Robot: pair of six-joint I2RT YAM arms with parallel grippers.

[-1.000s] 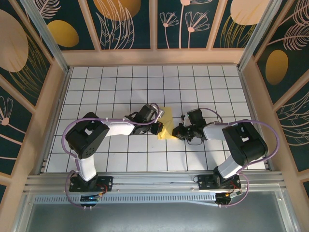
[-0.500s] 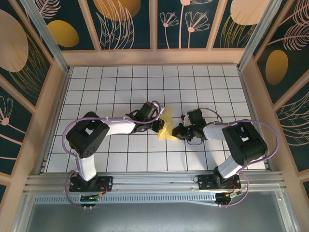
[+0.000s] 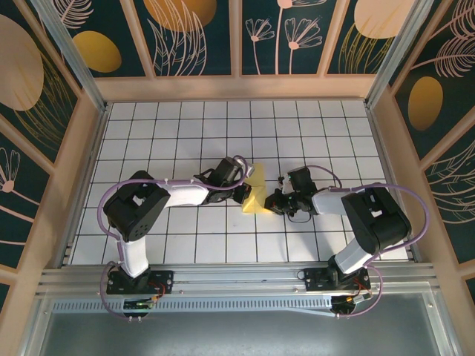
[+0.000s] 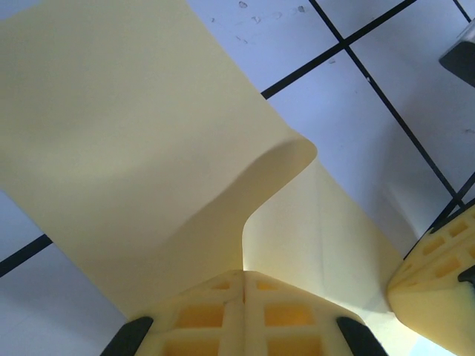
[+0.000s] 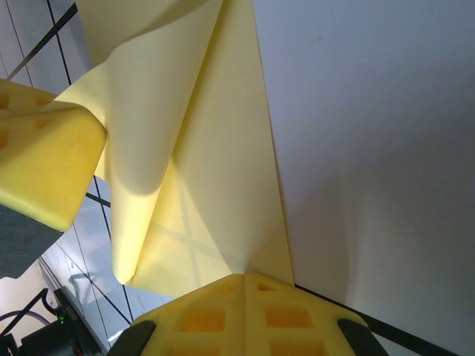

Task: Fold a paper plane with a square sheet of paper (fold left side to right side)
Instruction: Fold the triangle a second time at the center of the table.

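The square sheet of paper is pale yellow and lies on the white grid table between the two arms. Its left part is lifted and curls over toward the right. My left gripper is shut on the raised flap's edge, which runs into the seam between the pads. My right gripper is shut, its tips resting on the flat part of the sheet near its right edge. The left gripper's yellow finger appears in the right wrist view, and the right finger in the left wrist view.
The white tiled table is ringed by a wooden rim and dark patterned walls. A metal rail carrying both arm bases runs along the near edge. Purple cables loop off each arm.
My left gripper has carried the lifted flap slightly to the right, but the sheet looks about as wide as before from above. The right arm has not moved.
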